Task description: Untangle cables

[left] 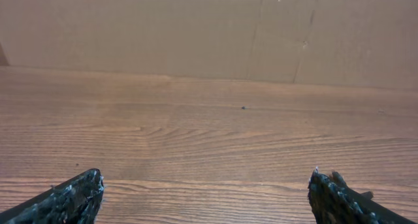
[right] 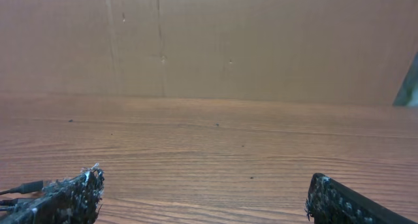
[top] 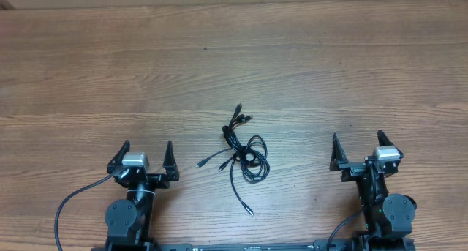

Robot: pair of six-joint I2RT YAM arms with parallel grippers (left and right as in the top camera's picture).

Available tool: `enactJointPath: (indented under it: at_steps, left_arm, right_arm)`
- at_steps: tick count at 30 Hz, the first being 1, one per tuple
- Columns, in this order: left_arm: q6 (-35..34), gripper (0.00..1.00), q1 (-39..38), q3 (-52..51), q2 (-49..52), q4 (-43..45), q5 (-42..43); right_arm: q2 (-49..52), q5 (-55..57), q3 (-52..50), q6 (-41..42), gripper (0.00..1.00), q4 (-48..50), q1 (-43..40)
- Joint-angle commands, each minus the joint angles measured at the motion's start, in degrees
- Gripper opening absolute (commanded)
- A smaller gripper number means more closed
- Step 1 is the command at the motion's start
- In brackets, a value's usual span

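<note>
Surveying from overhead, the cables [top: 245,154] lie in one loose bundle on the bare wooden worktop [top: 88,75], roughly midway between the two arms and well apart from each. Small coils sit at the middle of the bundle. Free ends stray outward: a cluster toward the far side, one to the left, and one long tail running near. The left fingers [top: 168,154] and right fingers [top: 336,150] are both spread to their full width and hold nothing.

Left wrist view: both finger tips stand at the near corners with wide bare worktop between them. Dark cord ends show just beyond the right-hand finger, and nothing is gripped.

Right wrist view: the fingers are equally wide apart and empty. A plug-tipped cord end [right: 26,187] shows at the left edge, just beyond the left-hand finger; it appears to belong to the bundle.

Assessment: the cords look thin, light and limp, with a smooth jacket likely to slip through a loose pinch. Lifting the coils would probably drag the whole bundle along. The free tails just behind their plugs seem the soundest holds, one per arm, so that the strands can be drawn apart. The plugs themselves look small and hard to seat squarely.
</note>
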Motion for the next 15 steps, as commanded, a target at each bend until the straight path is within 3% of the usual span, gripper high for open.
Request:
enactJointPath:
  at_steps: [1, 15]
  left_arm:
    - [0.4, 1.0, 0.3, -0.2, -0.5, 0.3, -0.7]
    - [0.5, 1.0, 0.3, -0.2, -0.5, 2.5, -0.7]
  right_arm:
    - [-0.4, 0.7, -0.6, 0.2, 1.0, 0.2, -0.2]
    - [-0.4, 0.7, -0.6, 0.2, 1.0, 0.2, -0.2]
